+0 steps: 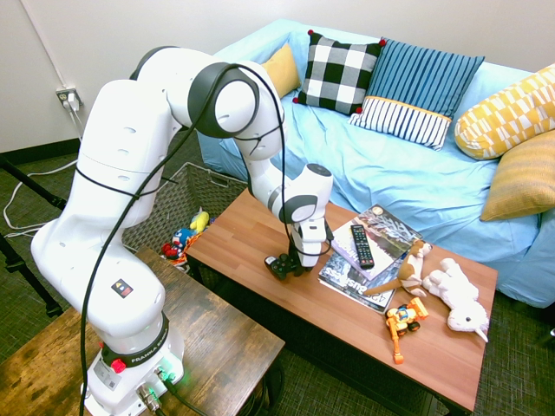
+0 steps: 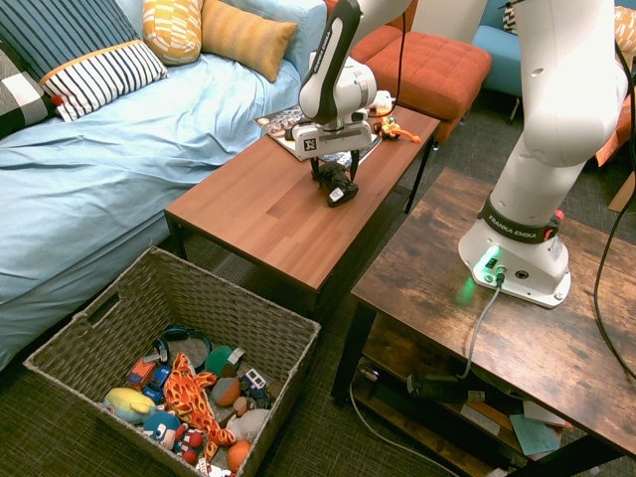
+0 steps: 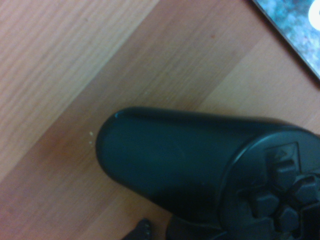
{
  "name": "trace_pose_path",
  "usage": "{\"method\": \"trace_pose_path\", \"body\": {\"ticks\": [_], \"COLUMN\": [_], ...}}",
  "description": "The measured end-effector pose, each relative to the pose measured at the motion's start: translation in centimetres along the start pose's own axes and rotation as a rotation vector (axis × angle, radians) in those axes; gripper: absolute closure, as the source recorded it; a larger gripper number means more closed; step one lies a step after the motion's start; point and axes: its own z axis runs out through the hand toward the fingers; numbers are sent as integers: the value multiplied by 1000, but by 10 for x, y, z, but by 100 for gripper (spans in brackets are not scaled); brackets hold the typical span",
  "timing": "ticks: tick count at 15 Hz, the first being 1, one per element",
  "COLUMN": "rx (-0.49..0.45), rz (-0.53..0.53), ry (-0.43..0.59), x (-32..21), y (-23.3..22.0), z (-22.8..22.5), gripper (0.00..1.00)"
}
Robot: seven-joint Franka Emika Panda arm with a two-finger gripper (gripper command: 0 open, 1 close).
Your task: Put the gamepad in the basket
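Note:
The black gamepad [image 1: 281, 265] [image 2: 340, 190] is on the wooden coffee table [image 1: 251, 234] [image 2: 258, 214], near the middle of its front half and tilted up on one side. My gripper [image 1: 298, 257] [image 2: 336, 171] comes straight down over it, open around the gamepad's body, which is still at the table top. One rounded handle and the d-pad of the gamepad [image 3: 210, 175] fill the wrist view. On the floor past the table's end stands the woven basket [image 1: 196, 182] [image 2: 214, 288], open and holding several toys.
Magazines [image 1: 373, 251] with a slim black remote [image 1: 362, 245] on them lie just beside the gamepad. Plush animals [image 1: 455, 295] and an orange toy robot [image 1: 403, 321] sit further along the table. A blue sofa [image 1: 416, 173] with pillows runs behind it.

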Motion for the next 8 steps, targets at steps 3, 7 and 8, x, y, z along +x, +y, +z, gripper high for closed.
{"method": "trace_pose_path", "body": {"ticks": [3,7,8], "rx": [3,36,54], "rz": [-30,-76,-97], "ry": [-14,-29,-28], "x": [-4,-9,-10], "y": [-1,-5,-7], "z": [1,-9,-18], "gripper": [100,100,100]}}
